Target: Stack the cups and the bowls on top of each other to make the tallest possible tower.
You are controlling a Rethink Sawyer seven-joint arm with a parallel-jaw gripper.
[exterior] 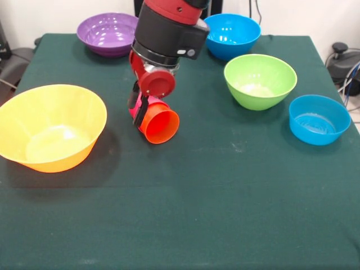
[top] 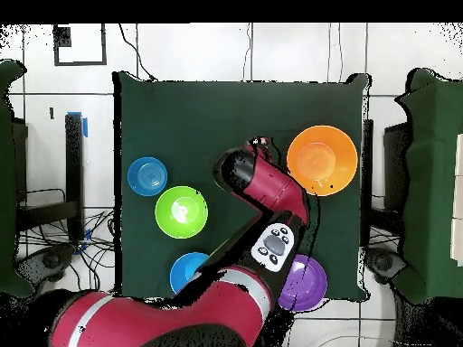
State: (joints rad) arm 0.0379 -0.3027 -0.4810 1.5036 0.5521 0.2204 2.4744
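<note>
The near part of the dark green cloth-covered table [exterior: 185,225] lay bare in the front view. Further in, at the left edge, sat the large glossy orange-yellow plastic bowl [exterior: 50,128] [top: 321,160], upright and open to the camera. At the right edge sat the smaller of the two round blue plastic bowls [exterior: 319,119] [top: 146,175], also upright.

Near the middle of the table the robot's gripper [exterior: 140,109] hung down from the red and black arm [exterior: 169,28] [top: 262,185]. It was closed on a small tapered orange plastic cup [exterior: 160,125], which was tipped on its side with its open mouth facing the camera. A red-pink plastic cup [exterior: 134,112] showed just behind the orange one, seemingly nested round its base, largely hidden by the black fingers. Whether the cups touched the cloth could not be told. In the overhead view the arm covered both cups.

Behind and to the right of the gripper stood the medium lime green plastic bowl [exterior: 260,80] [top: 181,211], just beside the small blue bowl. At the far edge sat the glossy purple plastic bowl [exterior: 108,34] [top: 303,282] on the left and the larger blue plastic bowl [exterior: 232,35] [top: 187,269] on the right, the arm rising between them.
</note>
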